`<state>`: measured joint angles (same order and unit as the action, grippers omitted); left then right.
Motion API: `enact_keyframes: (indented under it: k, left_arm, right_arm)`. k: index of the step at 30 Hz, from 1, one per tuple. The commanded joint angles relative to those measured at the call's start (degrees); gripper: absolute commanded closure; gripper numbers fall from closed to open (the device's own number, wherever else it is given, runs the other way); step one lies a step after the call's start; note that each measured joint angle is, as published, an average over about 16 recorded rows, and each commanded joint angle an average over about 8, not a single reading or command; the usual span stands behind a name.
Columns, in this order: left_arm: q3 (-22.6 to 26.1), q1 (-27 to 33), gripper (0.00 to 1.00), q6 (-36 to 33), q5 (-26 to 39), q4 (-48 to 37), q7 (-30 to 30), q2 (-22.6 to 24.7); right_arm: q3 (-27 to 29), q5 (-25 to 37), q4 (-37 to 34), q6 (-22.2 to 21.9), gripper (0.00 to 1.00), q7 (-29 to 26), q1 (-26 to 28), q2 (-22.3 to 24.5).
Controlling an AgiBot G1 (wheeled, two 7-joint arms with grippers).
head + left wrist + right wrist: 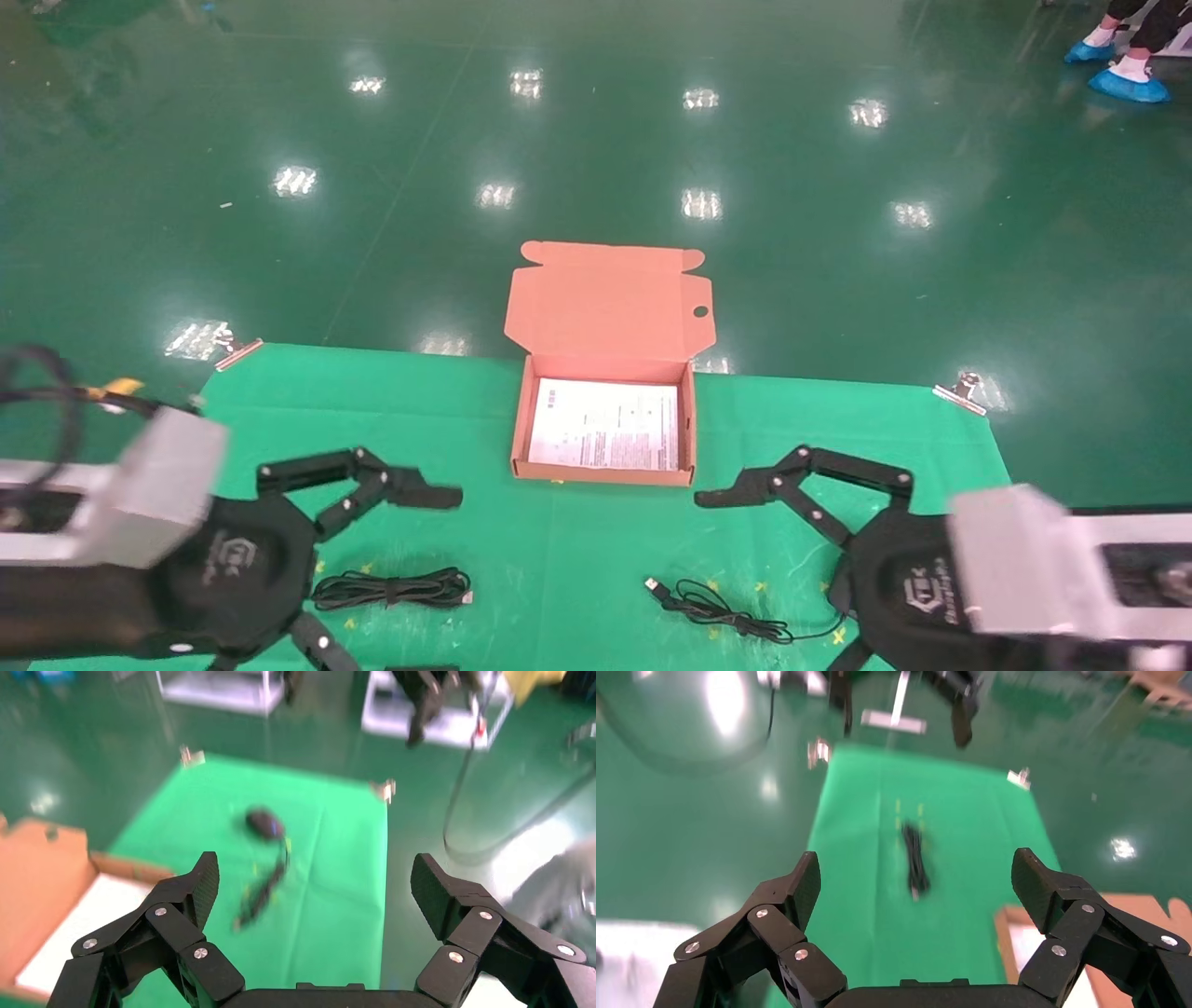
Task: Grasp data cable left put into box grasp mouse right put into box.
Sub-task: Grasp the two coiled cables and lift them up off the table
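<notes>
Head view: mouse [843, 582] body hidden behind the right gripper [736, 596] at 5 o'clock; only its cord shows. Left gripper [410, 582] lower finger cut off at 6 o'clock. Wrist views: mouse [265, 823] and data cable [916, 860] blurred; plugs indistinct.

Open box [603, 473] sits between both spread hands; mouse body apparently hidden.

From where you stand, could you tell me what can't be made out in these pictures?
- Mouse: hidden in the head view behind the right gripper; only its cord shows. Blurred in the left wrist view.
- Data cable: in the right wrist view, blurred; band and plug unreadable.
- Printed sheet in the box: text too small.
- Left gripper: lower finger cut off by the head view's edge.
</notes>
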<state>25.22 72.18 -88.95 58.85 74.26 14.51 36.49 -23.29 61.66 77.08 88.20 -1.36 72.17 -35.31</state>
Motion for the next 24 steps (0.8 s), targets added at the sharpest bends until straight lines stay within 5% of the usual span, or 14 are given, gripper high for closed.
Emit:
enact_keyframes:
  k: [1, 12, 24]
  left_arm:
    - [1.73, 2.52, 0.0, -0.88, 3.49, 0.14, 1.24, 0.37]
    - [18.86, 16.12, 0.0, -0.79, 26.12, 1.41, 0.34, 6.97]
    - [28.89, 16.09, 0.0, 5.35, 47.49, -0.34, 0.94, 14.14]
  right_arm:
    - [-1.48, 4.22, 0.49, 0.95, 0.0, 2.17, 2.56, -0.27]
    - [-16.49, 24.78, 0.82, 0.38, 0.0, 14.31, 12.86, -5.41]
    - [-23.97, 39.78, 0.58, -5.97, 0.0, 10.01, 10.94, -9.88]
